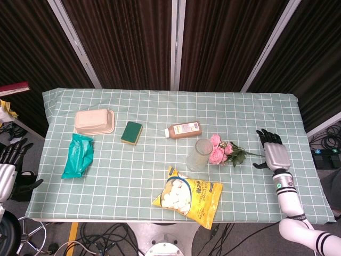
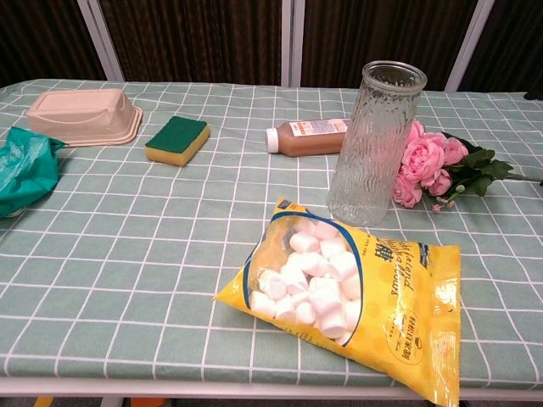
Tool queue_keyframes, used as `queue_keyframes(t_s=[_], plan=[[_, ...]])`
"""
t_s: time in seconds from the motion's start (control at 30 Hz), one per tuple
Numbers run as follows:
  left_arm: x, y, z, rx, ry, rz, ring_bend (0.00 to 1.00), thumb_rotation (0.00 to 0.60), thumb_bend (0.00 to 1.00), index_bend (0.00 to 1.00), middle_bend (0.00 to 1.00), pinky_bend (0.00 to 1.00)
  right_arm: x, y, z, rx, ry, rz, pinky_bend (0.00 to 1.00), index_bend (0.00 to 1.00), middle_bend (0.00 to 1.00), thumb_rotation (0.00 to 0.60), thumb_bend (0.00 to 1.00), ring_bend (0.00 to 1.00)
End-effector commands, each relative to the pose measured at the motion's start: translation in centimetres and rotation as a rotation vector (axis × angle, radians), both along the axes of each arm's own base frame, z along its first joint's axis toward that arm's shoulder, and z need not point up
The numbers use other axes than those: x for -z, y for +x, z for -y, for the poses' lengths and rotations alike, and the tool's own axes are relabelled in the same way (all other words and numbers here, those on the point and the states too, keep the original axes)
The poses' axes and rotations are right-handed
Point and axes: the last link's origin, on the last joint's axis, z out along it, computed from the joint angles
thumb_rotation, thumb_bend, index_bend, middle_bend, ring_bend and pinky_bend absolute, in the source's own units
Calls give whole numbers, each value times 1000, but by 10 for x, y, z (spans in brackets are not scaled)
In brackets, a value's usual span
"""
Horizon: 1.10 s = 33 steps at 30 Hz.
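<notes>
Right now, your right hand [image 1: 275, 155] is hovering over the right end of the worktop [image 1: 133, 176], released, fingers spread and grasping nothing. The pink flowers [image 1: 221, 152] are lying flat just to its left, blooms pointing left and resting against the foot of the glass vase [image 1: 202, 153], the thin stem end pointing right towards your thumb. The chest view is showing only the hand's fingertips, at its right edge, so you are judging height mainly from the head view.

If you are going for the flowers, you are better off taking the bare stem rather than the leaves or blooms: it looks thin and low on the cloth, so a pinch between thumb and a finger is likely to work where a full clench may miss. Approaching from the right, along the stem, is keeping you clear of the vase, which is standing upright and looks easy to tip. The brown bottle [image 1: 184, 129] and the marshmallow bag [image 1: 187, 196] are lying well apart from that path.

Your left hand [image 1: 6, 170] is hanging off the left edge, fingers apart, holding nothing.
</notes>
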Motion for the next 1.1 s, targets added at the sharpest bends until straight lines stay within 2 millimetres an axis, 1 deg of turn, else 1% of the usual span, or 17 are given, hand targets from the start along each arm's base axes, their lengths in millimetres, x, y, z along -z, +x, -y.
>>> queue_keyframes(t_s=[0.03,0.23,0.4,0.43,0.57,0.63,0.73,0.77,0.8,0.97,1.03,1.1], plan=[[-1,-1,0,-4,0,-1,0,600,13,85,0,64,15,6,10,3,45,-11,0,0,0,600,0,0],[-1,-4,-1,-14,4,0,0,600,13,85,0,64,36,23,25,-19,85,2,0,0,1,600,0,0],[-1,-8,0,-24,3,1,0,600,13,85,0,64,54,37,33,-43,133,32,0,0,49,600,0,0],[-1,-8,0,-25,4,1,0,600,13,86,0,64,57,39,34,-53,134,34,0,0,68,600,0,0],[-3,-10,0,-30,8,0,0,600,12,85,0,64,67,46,37,-86,124,32,0,3,203,600,0,0],[-4,-11,0,-33,9,1,0,600,13,85,0,64,71,49,38,-93,126,34,0,60,263,600,0,0],[-5,-12,1,-38,10,2,0,600,13,85,0,64,76,50,38,-96,124,34,0,254,347,600,13,12],[-5,-12,1,-38,10,3,0,600,13,85,0,64,77,50,38,-96,122,32,0,336,379,600,22,29],[-5,-13,1,-39,9,3,0,600,13,85,0,64,77,49,38,-94,119,32,0,393,407,600,29,51],[-5,-13,1,-42,8,5,0,600,12,86,0,64,72,48,37,-89,97,39,0,536,492,600,80,109],[-5,-14,1,-43,6,7,0,600,12,86,0,64,66,45,35,-78,95,50,0,590,530,600,94,154],[-4,-13,1,-41,4,9,0,600,12,85,0,65,57,43,34,-66,87,68,0,620,552,600,100,197]])
